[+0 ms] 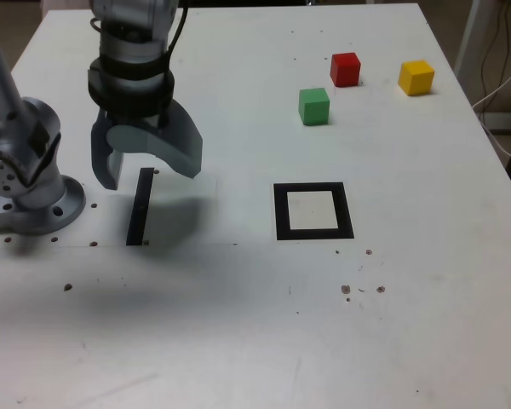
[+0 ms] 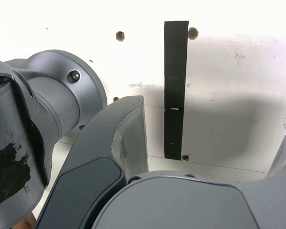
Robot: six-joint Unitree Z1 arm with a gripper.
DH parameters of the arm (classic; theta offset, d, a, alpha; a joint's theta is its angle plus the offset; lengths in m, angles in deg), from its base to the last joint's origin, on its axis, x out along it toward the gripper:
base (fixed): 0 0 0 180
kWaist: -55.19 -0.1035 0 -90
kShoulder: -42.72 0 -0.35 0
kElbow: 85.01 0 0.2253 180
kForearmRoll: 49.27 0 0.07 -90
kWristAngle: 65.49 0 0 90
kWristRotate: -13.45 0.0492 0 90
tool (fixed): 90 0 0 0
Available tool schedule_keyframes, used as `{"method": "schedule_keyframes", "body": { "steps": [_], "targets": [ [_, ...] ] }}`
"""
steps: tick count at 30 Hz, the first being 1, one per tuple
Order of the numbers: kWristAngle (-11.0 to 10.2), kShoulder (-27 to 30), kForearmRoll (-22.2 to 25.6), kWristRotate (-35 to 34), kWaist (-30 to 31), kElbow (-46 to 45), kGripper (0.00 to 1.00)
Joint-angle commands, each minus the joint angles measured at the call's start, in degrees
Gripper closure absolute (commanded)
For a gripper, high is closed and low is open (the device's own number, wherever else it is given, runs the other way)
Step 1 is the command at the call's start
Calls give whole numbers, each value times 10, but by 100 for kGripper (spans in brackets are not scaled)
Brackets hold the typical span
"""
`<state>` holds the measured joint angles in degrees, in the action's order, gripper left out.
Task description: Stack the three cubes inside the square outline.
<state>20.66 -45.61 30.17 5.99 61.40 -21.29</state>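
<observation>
Three cubes sit apart on the white table toward the far right of the exterior view: a green cube, a red cube and a yellow cube. The square outline, black with a white centre, lies flat nearer the front, with nothing on it. My gripper hangs open and empty over a narrow black strip at the exterior view's left, far from the cubes. The wrist view shows that strip between my spread fingers, with no cube in sight.
The arm's grey base stands at the left edge of the exterior view, close to my gripper. Small dark specks and holes dot the table. A white cable hangs off the right side.
</observation>
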Motion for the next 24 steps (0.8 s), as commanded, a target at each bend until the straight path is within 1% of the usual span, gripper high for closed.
{"method": "schedule_keyframes", "body": {
  "steps": [1, 15, 24],
  "targets": [
    [-1, 1, 4, 1, -1, 2, 0],
    [-1, 0, 4, 1, -1, 5, 0],
    [-8, -11, 19, 15, -18, 47, 0]
  ]
}}
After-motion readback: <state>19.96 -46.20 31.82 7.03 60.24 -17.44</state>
